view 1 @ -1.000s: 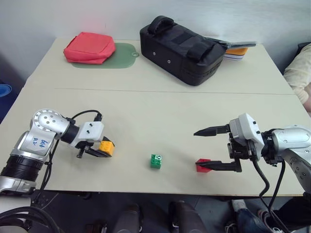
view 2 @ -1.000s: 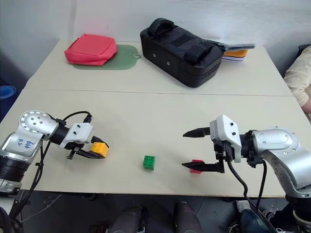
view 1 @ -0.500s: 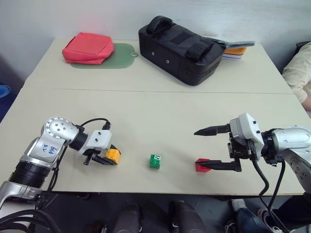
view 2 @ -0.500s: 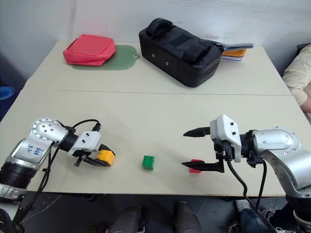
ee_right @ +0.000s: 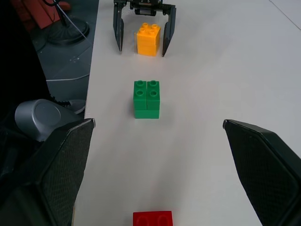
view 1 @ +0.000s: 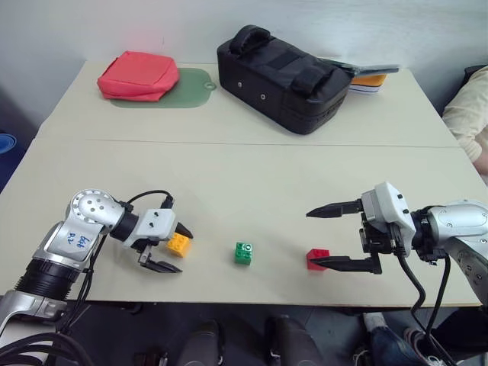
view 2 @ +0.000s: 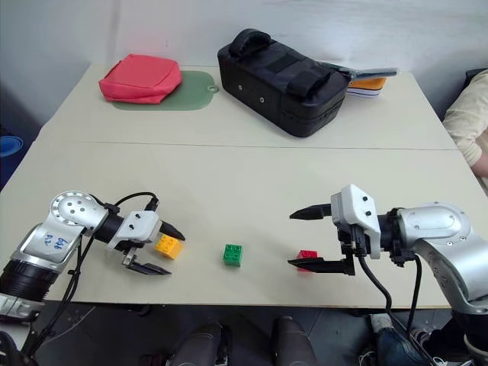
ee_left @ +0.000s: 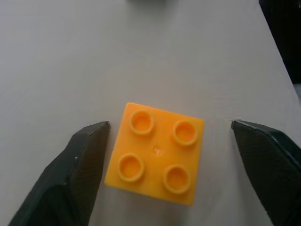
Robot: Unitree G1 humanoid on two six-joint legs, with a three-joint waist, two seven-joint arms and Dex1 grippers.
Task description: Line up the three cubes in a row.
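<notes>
1. The left gripper (view 1: pixel 172 248) sits to the left of the green cube (view 1: pixel 244 252), near the front edge of the table (view 1: pixel 229 175). Its two black fingers (ee_left: pixel 80 169) are spread apart, one on each side of the yellow-orange cube (view 1: pixel 178 243), with a gap between each finger and the cube, so nothing is gripped.
2. The yellow-orange cube rests on the table, studs up, left of the green cube and apart from it.
3. The green cube stands in the middle, studs up, touching neither neighbour.
4. The red cube (view 1: pixel 317 258) lies on the table to the right of the green cube, roughly in line with it and the yellow-orange one.
5. The right gripper (view 1: pixel 320 238) is further right of the green cube, its fingers wide open. The lower finger reaches over the red cube just beside it; the upper finger points well above the tabletop. It holds nothing.
6. Far behind the green cube lie a red pouch (view 1: pixel 138 75) on a green mat (view 1: pixel 187 88), and a black bag (view 1: pixel 286 78).
</notes>
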